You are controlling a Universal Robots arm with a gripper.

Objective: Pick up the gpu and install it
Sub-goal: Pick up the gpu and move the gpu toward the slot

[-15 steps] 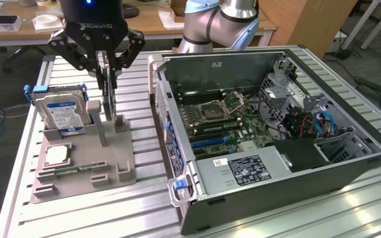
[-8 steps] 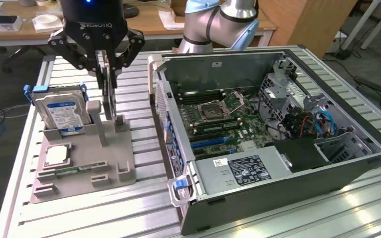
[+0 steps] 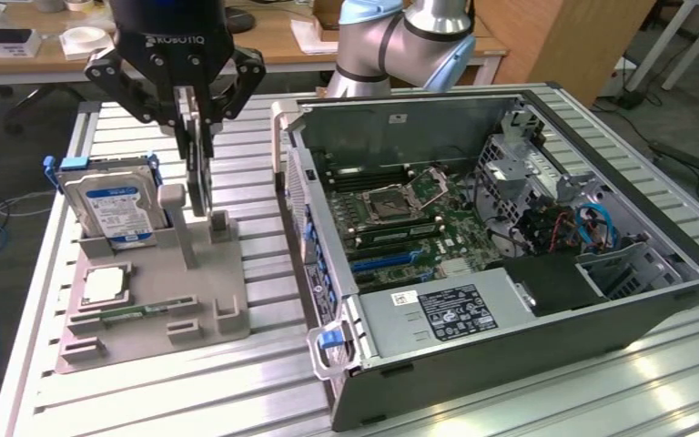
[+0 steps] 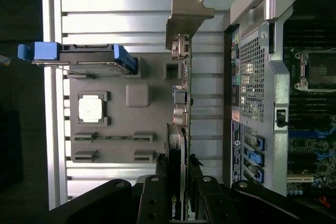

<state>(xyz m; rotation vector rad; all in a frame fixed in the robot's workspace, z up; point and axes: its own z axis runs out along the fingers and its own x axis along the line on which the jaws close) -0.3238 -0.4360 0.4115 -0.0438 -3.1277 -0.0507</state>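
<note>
The black pincer (image 3: 196,123) is seen closed on the gpu (image 3: 200,177), with its fingers (image 4: 157,192) pressed against the card's two flat faces. The gpu is a thin, dark circuit card, held upright on edge. A silvery stamped metal bracket (image 4: 185,17) is fitted at the end far from the fingers.

The card is placed at the side of the grey holder tray (image 3: 161,273) that faces the computer case (image 3: 568,341), between the tray's short upright posts. Whether its lower edge rests in them cannot be told.

The tray is matt and blocky, with rectangular recesses cut into it. On it a thick silver hard drive (image 3: 109,208) with a blue-white label is stood on edge in a blue plastic caddy. A small square silvery processor chip (image 3: 105,284) is laid flat in a square pocket. Everything is carried by a counter (image 3: 265,401) of ribbed aluminium profiles, glossy where light is reflected.

The case is laid on its side with the panel off. Its walls are of dark sheet steel, and a green motherboard (image 3: 447,232) with an open CPU socket (image 3: 396,198) is exposed. The perforated rear wall of the case stands just beside the card, with a narrow strip of bare counter between them. Wider bare slats are seen in front of the tray.
</note>
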